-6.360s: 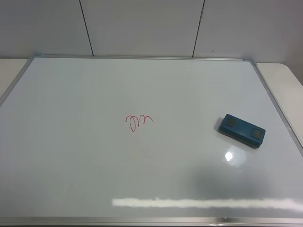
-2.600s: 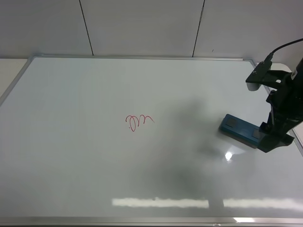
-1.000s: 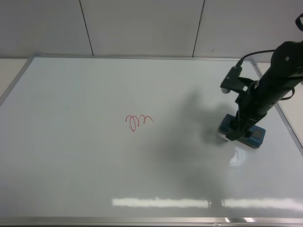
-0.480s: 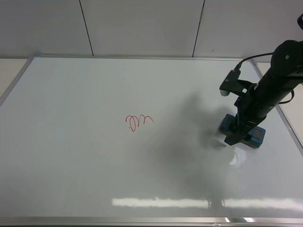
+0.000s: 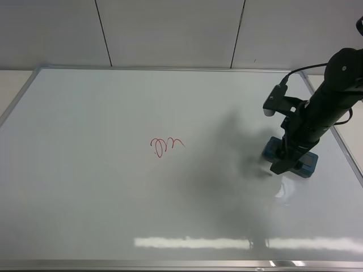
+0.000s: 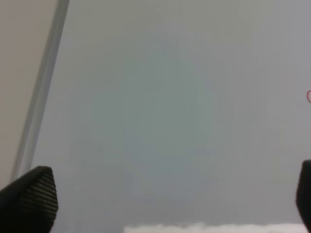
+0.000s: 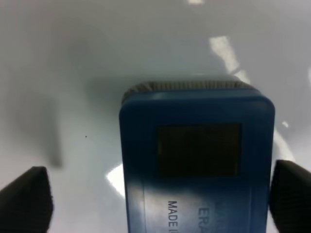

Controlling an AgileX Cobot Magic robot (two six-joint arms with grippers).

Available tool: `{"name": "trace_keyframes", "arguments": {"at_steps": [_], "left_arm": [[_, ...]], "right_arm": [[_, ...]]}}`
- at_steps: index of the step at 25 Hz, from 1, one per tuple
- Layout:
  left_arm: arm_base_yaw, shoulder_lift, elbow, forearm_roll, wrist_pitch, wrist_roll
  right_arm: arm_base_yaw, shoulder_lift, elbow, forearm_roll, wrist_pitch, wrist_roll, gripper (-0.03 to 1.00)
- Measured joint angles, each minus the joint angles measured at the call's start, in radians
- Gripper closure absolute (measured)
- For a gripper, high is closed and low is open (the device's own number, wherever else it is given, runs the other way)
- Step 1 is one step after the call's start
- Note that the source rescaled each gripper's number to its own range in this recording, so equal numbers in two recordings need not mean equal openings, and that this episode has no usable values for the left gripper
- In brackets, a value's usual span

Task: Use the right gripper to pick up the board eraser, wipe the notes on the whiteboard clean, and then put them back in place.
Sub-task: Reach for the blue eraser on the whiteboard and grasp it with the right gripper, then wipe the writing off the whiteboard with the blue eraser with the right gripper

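Observation:
The whiteboard [image 5: 102,198] lies flat and fills most of the exterior view. The notes [image 5: 165,146] are a small red scribble near its middle; a red edge of them shows in the left wrist view [image 6: 308,96]. The teal-blue board eraser [image 5: 307,163] lies at the right side of the board. My right gripper [image 5: 283,162] is low over the eraser's left part and hides much of it. In the right wrist view the eraser [image 7: 197,155] lies between the partly open fingers [image 7: 25,200] of the right gripper [image 7: 158,201]. My left gripper [image 6: 167,199] is open and empty over bare board.
The board's silver frame [image 5: 332,127] runs close behind the right arm, with a pale table edge [image 5: 346,90] beyond it. The frame's left rail shows in the left wrist view [image 6: 41,92]. A grey panelled wall [image 5: 170,31] stands behind.
My right arm came in from the right and lowered over the eraser. In the last half second it has hardly moved. The eraser and notes lie as before.

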Motion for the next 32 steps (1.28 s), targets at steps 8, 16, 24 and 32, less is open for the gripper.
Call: {"name": "trace_keyframes", "arguments": {"at_steps": [8,16,24,32], "left_arm": [[0.0,0.0,0.0,0.0,0.0,0.0],[0.0,0.0,0.0,0.0,0.0,0.0],[0.0,0.0,0.0,0.0,0.0,0.0],[0.0,0.0,0.0,0.0,0.0,0.0]], "right_arm": [[0.0,0.0,0.0,-0.005,0.014,0.042,0.93],[0.001,0.0,-0.016,-0.019,0.048,0.125,0.93],[0.064,0.001,-0.121,-0.019,0.157,0.197,0.93],[0.171,0.001,-0.252,-0.027,0.22,0.277,0.93]]}}
